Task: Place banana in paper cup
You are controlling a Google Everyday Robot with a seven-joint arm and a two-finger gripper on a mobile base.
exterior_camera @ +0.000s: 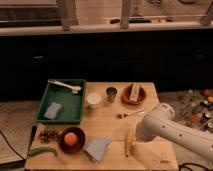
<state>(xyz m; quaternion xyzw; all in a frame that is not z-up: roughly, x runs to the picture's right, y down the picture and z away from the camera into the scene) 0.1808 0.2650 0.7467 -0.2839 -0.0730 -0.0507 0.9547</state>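
The banana [129, 142], small and pale yellow, lies lengthwise on the wooden table [110, 125] near its front edge. The paper cup [93, 99], short and cream white, stands upright at the table's back middle, beside the green tray. My gripper [138, 137] is at the end of the white arm that comes in from the right. It sits just right of the banana, low over the table, and the arm's bulk hides most of it. Nothing shows held in it.
A dark grey cup [111, 94] stands right of the paper cup. The green tray [75, 107] holds a blue sponge and a white brush. Also on the table are a brown plate [133, 95], a fork [131, 114], a red bowl with an orange [72, 139], a blue cloth [97, 148] and a green vegetable [42, 150].
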